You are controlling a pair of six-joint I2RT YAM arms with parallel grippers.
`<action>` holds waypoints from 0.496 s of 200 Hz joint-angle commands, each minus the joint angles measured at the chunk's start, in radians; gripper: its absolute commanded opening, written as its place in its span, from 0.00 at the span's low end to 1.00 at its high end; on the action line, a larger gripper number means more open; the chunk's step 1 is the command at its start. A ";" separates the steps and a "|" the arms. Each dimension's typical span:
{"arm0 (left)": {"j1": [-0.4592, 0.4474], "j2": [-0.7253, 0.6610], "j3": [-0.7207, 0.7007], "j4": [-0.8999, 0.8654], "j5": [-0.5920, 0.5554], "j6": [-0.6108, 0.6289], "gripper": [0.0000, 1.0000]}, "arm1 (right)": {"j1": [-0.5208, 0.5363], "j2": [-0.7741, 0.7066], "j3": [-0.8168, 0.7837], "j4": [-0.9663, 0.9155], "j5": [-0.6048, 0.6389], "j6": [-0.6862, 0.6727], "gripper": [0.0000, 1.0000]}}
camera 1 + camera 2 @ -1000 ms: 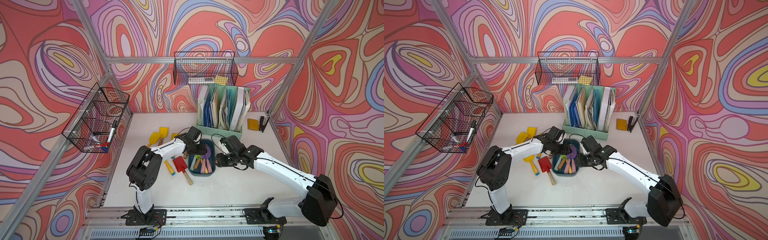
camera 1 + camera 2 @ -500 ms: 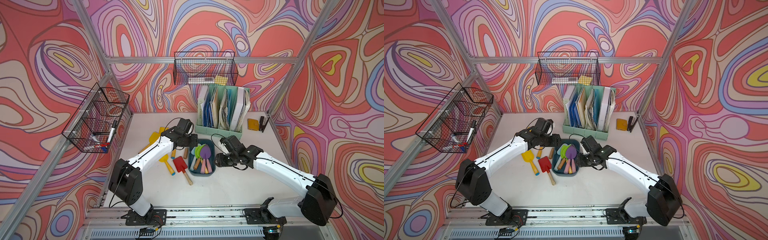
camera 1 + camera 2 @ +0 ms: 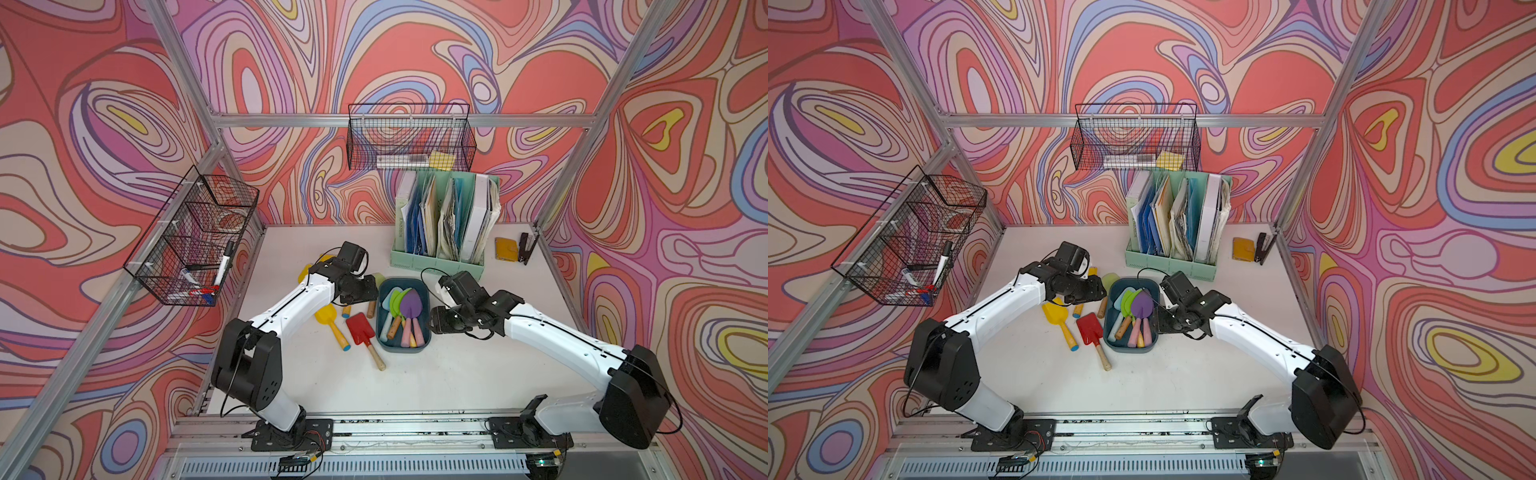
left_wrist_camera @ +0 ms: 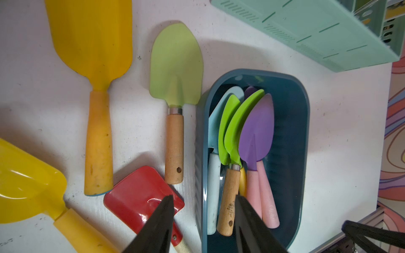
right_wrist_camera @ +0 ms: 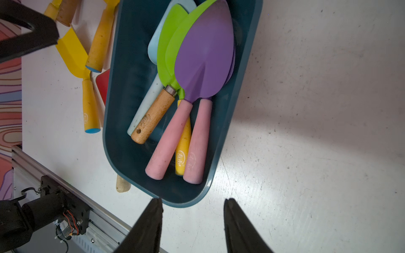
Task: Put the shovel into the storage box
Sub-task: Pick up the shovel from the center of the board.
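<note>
The left gripper and the right gripper point downward, each with its 2 jaws parted. Behind them, the left arm and right arm spread outward and back.

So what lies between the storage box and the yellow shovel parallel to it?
A pale green shovel with wooden handle, seen in the left wrist view.

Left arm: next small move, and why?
Probably slide the left gripper sideways off the storage box wall, centre it over the wooden handle of the pale green shovel, then lower. Its jaws stand open and empty, straddling the box wall. That shovel lies flat on the table right alongside the box, not yet inside.
</note>
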 commanded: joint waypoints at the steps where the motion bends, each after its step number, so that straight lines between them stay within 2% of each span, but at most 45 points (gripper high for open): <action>1: -0.001 0.029 -0.015 -0.013 0.000 -0.010 0.48 | 0.006 0.002 -0.006 0.014 -0.004 -0.013 0.47; 99: -0.003 0.115 -0.013 0.001 -0.067 0.008 0.46 | 0.007 -0.016 -0.017 0.004 0.004 -0.007 0.47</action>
